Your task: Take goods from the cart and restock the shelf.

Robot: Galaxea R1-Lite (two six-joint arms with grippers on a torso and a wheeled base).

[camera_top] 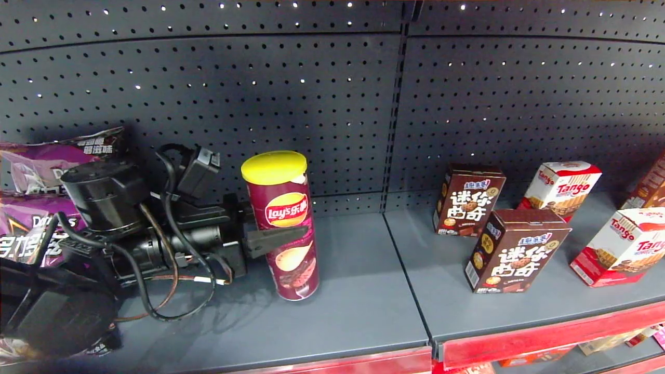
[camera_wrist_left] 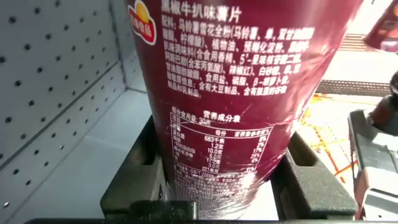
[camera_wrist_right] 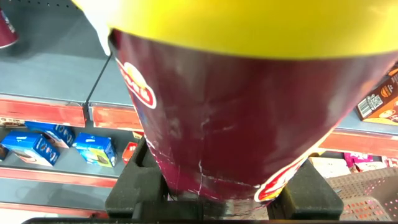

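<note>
Grips chip can [camera_top: 291,270] mid-body with left gripper [camera_top: 291,234], upright, base at shelf [camera_top: 353,291], contact unclear. Probably for a stable set-down near purple snack bags [camera_top: 26,231]. Clamps second can [camera_wrist_right: 249,124] in right gripper [camera_wrist_right: 221,193], seemingly next for stocking.

Head camera up high, looking forward and down on the grey shelf [camera_top: 363,291], pegboard [camera_top: 311,104] at the far side. Left wrist camera's pressed close to the chip can [camera_wrist_left: 224,93], facing right along that same shelf. Right wrist camera, tight on a second can [camera_wrist_right: 249,124], looks past the shelf's red front edge [camera_wrist_right: 43,112] to lower shelves [camera_wrist_right: 56,177].
</note>
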